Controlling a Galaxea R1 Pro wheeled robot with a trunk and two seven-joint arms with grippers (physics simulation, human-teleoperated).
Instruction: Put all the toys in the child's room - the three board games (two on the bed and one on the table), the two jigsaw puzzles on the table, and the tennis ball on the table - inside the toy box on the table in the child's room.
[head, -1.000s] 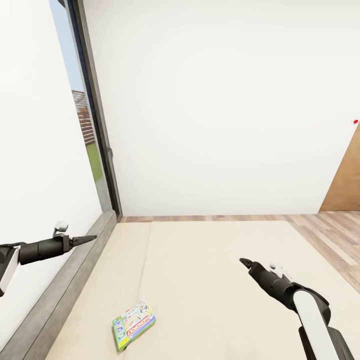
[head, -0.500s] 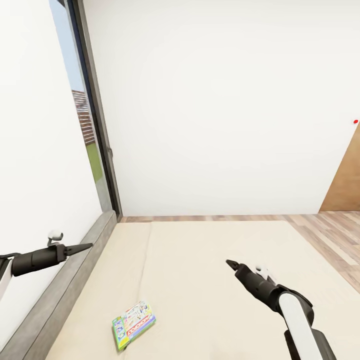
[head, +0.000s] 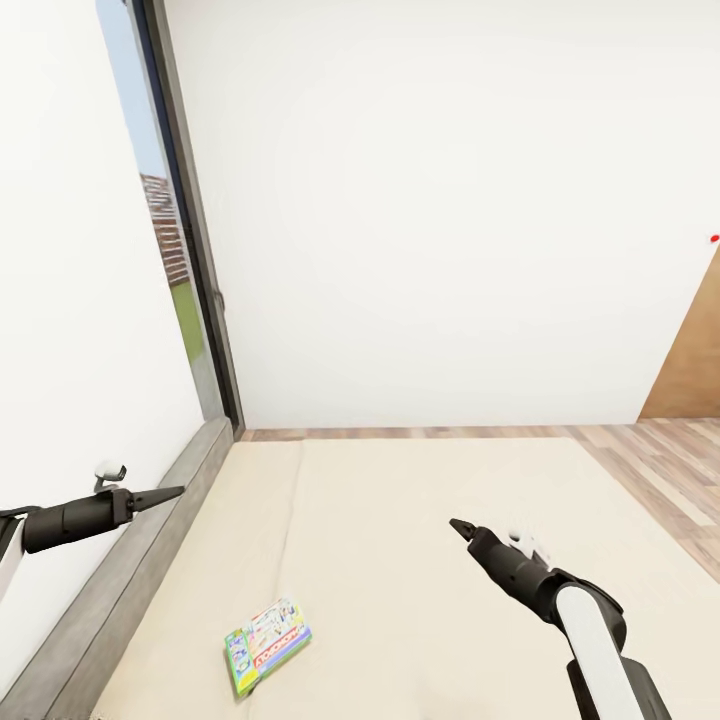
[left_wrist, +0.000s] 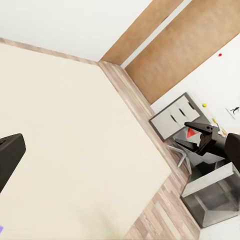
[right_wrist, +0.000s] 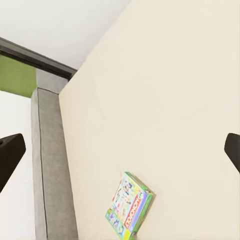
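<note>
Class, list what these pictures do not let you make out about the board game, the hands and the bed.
- Board game: its fine print is too small in the head view.
- Left hand: the gap between its fingers is hidden because the head view sees it side-on. The left wrist view's edges leave only part of each finger showing.
- Bed: its near end is cut off by the head view's bottom edge.

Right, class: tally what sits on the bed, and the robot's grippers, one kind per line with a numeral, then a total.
Board games on the bed: 1, a green-edged board game
Grippers: 2, the left gripper and the right gripper, both above the bed and holding nothing
Total: 3
</note>
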